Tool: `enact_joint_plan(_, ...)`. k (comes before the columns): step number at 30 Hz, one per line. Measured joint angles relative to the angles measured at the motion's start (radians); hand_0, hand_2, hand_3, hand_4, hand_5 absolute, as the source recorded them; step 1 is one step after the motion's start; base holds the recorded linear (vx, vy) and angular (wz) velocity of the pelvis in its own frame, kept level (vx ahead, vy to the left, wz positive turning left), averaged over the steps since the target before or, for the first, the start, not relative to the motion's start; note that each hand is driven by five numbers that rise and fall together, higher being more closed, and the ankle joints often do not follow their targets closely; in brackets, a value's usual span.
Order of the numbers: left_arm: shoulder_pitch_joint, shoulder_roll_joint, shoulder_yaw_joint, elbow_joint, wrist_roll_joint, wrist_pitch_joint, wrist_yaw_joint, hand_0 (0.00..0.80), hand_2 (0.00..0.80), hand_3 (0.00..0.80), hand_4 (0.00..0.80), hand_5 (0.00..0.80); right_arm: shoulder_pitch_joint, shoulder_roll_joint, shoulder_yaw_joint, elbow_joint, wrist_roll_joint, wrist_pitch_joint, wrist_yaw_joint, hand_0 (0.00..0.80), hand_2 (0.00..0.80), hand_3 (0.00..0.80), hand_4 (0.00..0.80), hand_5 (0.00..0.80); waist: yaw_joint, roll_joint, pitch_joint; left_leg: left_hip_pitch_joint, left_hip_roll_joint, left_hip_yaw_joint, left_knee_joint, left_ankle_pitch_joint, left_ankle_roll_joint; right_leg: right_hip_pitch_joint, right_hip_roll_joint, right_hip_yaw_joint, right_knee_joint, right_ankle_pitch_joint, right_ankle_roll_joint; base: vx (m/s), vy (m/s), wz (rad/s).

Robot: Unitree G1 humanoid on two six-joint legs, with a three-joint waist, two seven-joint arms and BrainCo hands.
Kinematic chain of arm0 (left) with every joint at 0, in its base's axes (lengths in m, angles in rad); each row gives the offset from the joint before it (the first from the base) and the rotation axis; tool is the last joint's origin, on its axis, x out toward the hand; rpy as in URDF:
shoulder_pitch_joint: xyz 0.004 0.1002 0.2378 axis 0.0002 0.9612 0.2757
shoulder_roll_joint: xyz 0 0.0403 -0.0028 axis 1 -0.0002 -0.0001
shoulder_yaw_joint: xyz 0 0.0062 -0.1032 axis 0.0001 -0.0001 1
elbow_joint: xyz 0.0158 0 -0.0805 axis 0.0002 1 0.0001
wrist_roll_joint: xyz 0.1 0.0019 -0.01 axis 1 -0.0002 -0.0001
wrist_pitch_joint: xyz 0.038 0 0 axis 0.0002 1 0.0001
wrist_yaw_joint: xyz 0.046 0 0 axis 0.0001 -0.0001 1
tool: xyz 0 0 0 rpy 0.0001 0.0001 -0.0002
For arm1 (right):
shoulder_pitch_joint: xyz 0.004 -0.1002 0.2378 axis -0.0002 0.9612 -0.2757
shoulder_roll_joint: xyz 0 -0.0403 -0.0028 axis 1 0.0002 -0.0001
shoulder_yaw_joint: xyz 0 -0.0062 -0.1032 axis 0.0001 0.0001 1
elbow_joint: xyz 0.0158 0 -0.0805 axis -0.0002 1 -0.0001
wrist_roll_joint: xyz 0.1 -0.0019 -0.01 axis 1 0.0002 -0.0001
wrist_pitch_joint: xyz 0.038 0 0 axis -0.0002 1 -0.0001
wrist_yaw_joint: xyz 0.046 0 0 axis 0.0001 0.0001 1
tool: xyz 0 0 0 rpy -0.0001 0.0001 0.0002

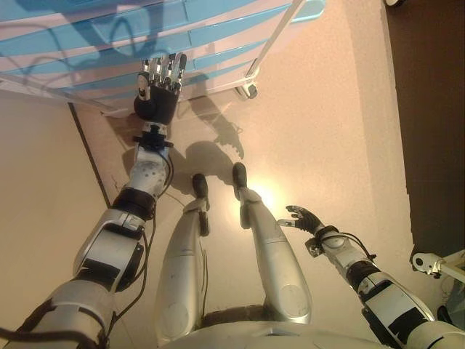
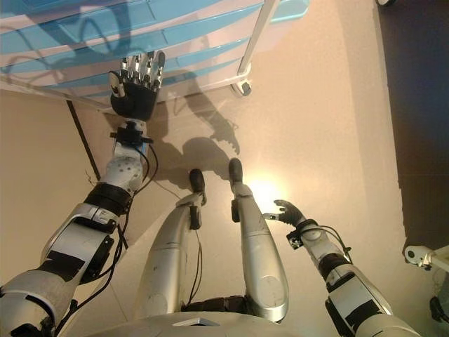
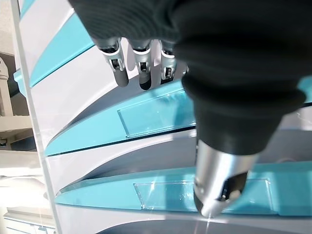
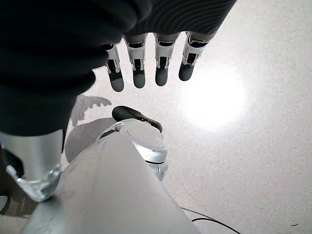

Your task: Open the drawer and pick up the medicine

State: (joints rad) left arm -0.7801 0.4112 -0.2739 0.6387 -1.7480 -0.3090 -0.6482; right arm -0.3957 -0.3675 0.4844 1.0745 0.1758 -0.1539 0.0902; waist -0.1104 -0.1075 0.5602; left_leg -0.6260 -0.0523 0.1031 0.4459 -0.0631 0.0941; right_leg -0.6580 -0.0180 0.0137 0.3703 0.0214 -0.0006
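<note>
Up ahead, the left hand (image 1: 158, 91) reaches with straight, relaxed fingers toward a drawer unit (image 1: 87, 43) of white and blue drawers, all closed, holding nothing. No medicine shows. Low beside the robot, the right hand (image 1: 304, 217) hangs slack-fingered and empty above the pale floor (image 1: 320, 109).

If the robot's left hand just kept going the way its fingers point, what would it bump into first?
Most likely the drawer unit: the left hand points its straight fingers at a blue drawer front. How near it is cannot be told.
</note>
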Motion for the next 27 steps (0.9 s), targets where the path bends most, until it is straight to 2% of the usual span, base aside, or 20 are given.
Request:
enact_joint_plan(7,0.006,0.000,0.017,0.000,0.000,-0.005,0.000,0.000,0.000,0.000,0.000,0.000,0.000,0.000,0.000,0.000,-0.001,-0.002,0.000,0.000,0.000,0.000,0.000,0.000,0.002,0.000,0.000,0.003,0.000,-0.003,-0.009,0.007,-0.005,0.000,0.001,-0.001,-0.001,0.002,-0.003,0.000,0.000,0.00)
enact_joint_plan(8,0.007,0.000,0.018,0.000,0.000,-0.010,0.000,0.151,0.151,0.151,0.151,0.151,0.000,0.000,0.000,0.000,-0.001,-0.001,0.000,0.000,0.000,0.000,0.000,0.000,0.003,0.000,0.000,0.004,0.000,-0.004,-0.012,0.009,-0.006,0.000,0.002,-0.001,-0.001,0.002,-0.003,0.000,0.000,0.00)
enact_joint_plan(9,0.008,0.000,0.018,0.000,-0.002,-0.016,0.000,0.439,0.439,0.439,0.439,0.439,0.000,-0.001,0.000,0.000,-0.001,-0.001,0.000,0.000,0.000,0.000,0.000,0.000,0.004,0.000,0.000,0.004,0.000,-0.005,-0.014,0.010,-0.007,0.000,0.002,-0.001,-0.001,0.002,-0.004,0.000,0.000,0.00)
enact_joint_plan(11,0.008,0.000,0.026,0.000,-0.020,-0.020,0.003,0.800,0.800,0.800,0.800,0.800,0.000,-0.001,0.000,0.001,-0.001,-0.002,0.001,0.000,0.000,0.000,0.000,0.000,0.005,0.000,0.000,0.004,0.001,-0.006,-0.014,0.011,-0.008,-0.001,0.003,-0.001,-0.001,0.002,-0.006,0.000,0.000,0.00)
enact_joint_plan(16,0.007,0.001,0.091,0.002,-0.040,-0.024,0.015,0.800,0.800,0.800,0.800,0.800,0.003,-0.002,0.000,0.001,-0.003,-0.003,0.001,0.000,0.000,0.000,0.000,0.000,0.002,0.002,0.001,0.006,0.003,-0.007,-0.017,0.011,-0.010,-0.001,0.006,-0.002,-0.001,0.002,-0.008,0.000,0.000,0.00)
enact_joint_plan(27,0.095,-0.009,0.087,0.002,-0.007,-0.018,0.038,0.797,0.797,0.797,0.797,0.797,0.008,-0.003,0.000,0.001,-0.039,0.001,0.001,0.000,0.000,0.000,0.000,0.000,0.008,0.005,0.004,0.067,0.004,-0.010,-0.037,0.019,-0.020,0.050,0.006,-0.007,-0.001,-0.004,-0.017,0.000,-0.002,0.00)
